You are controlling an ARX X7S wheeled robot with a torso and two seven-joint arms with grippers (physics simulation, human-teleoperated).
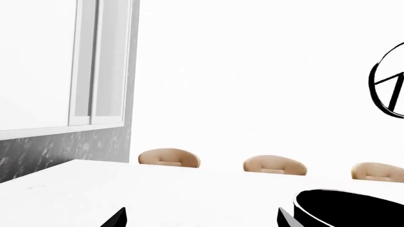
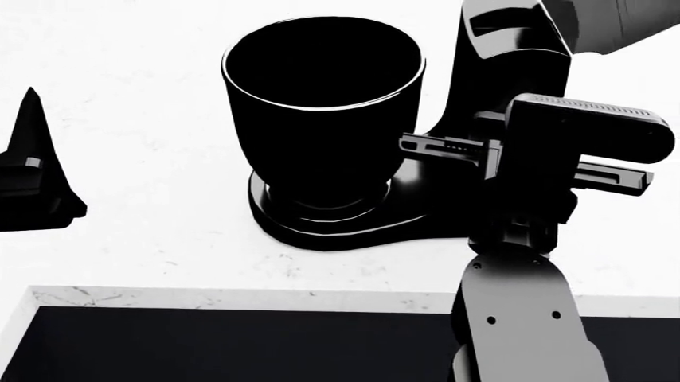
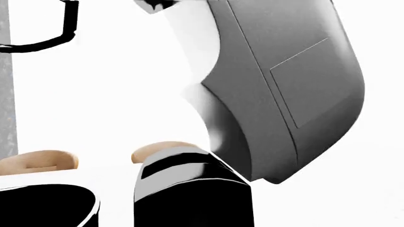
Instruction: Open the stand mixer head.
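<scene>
The stand mixer head (image 3: 296, 80) shows best in the right wrist view: a smooth grey housing rising tilted above the glossy black mixer column (image 3: 189, 194), with a pale gap opening at the seam where the 2 meet. In the head view only a grey corner of it (image 2: 616, 24) appears at the top right, above the column and beside the black bowl (image 2: 324, 119) standing on the mixer base (image 2: 340, 227).

The right gripper (image 2: 510, 163) sits just in front of the column, below the head; its slim fingers run sideways across the column, and whether they touch it cannot be told. How wide its jaws stand cannot be told either, since the right wrist view shows no fingertips.

The left gripper (image 2: 32, 175) rests well apart at the left over the white counter (image 2: 138, 239); its 2 dark fingertips (image 1: 117, 218) stand wide apart in its wrist view, holding nothing.

The head appears already tipped back, so the step in hand is probably finishing the lift. Doing that well likely means pushing from beneath the housing, near its free end, and following the hinge's arc rather than pushing straight up. The gripper should stay clear of the bowl rim, and the push should be gentle so the base does not slide.
</scene>
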